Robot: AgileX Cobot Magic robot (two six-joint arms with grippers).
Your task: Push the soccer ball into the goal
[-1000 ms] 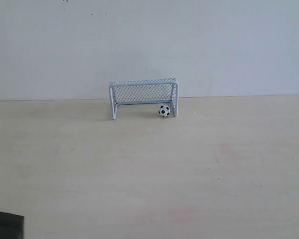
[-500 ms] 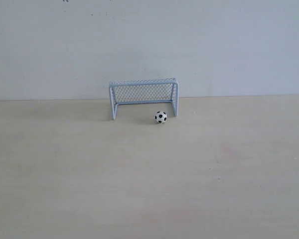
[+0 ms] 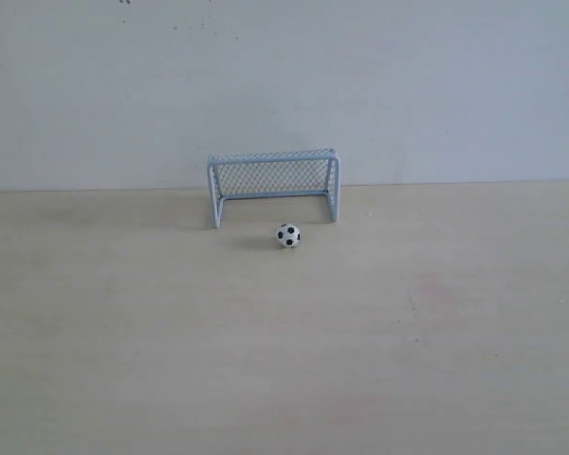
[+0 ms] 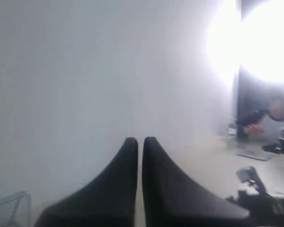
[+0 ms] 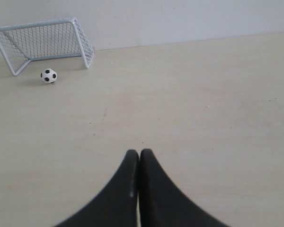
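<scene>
A pale wooden table [image 3: 284, 370] spreads wide, with faint pinkish stains [image 3: 434, 286] on its surface. Directly behind the table rises a plain white wall [image 3: 284, 85], carrying a few small dark specks [image 3: 175, 27]. Beyond the table, a very strong white light [image 4: 267, 38] glares next to a dark vertical strip [image 4: 237, 80].
</scene>
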